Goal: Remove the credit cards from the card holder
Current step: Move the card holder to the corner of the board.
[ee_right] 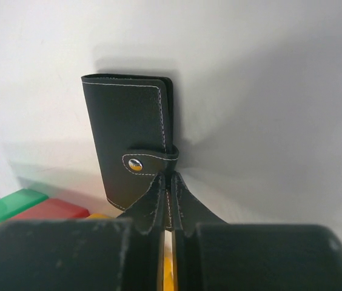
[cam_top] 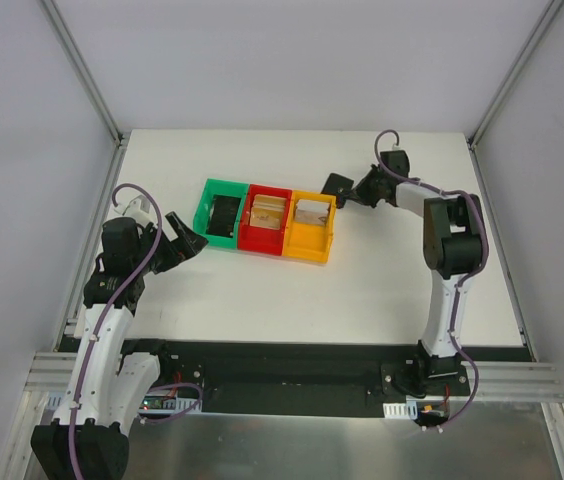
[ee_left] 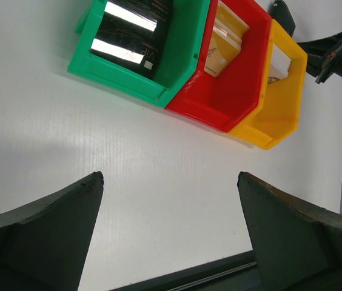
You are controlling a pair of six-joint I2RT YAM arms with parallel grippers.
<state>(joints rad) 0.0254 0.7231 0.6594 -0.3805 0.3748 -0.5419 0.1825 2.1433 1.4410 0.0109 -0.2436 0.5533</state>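
Top external view: right gripper (cam_top: 348, 190) sits just beyond far right corner of orange plastic bin (cam_top: 304, 246), clenched on small flat black leather card holder (cam_top: 336, 184), probably to lift it for opening. Thin whitish credit cards (cam_top: 310, 212) lie inside orange bin, tan-gold ones inside adjoining red plastic bin (cam_top: 262, 246). Left gripper (cam_top: 187, 240) spread wide, empty, well left of orange bin.

Left wrist view: bin contents partly cut off. Dark glossy item (ee_left: 128, 36) in green plastic bin (ee_left: 128, 85), two left of orange bin, unidentifiable.

Right wrist view: card holder snapped shut. Exact pinch point near strap hidden behind fingers.
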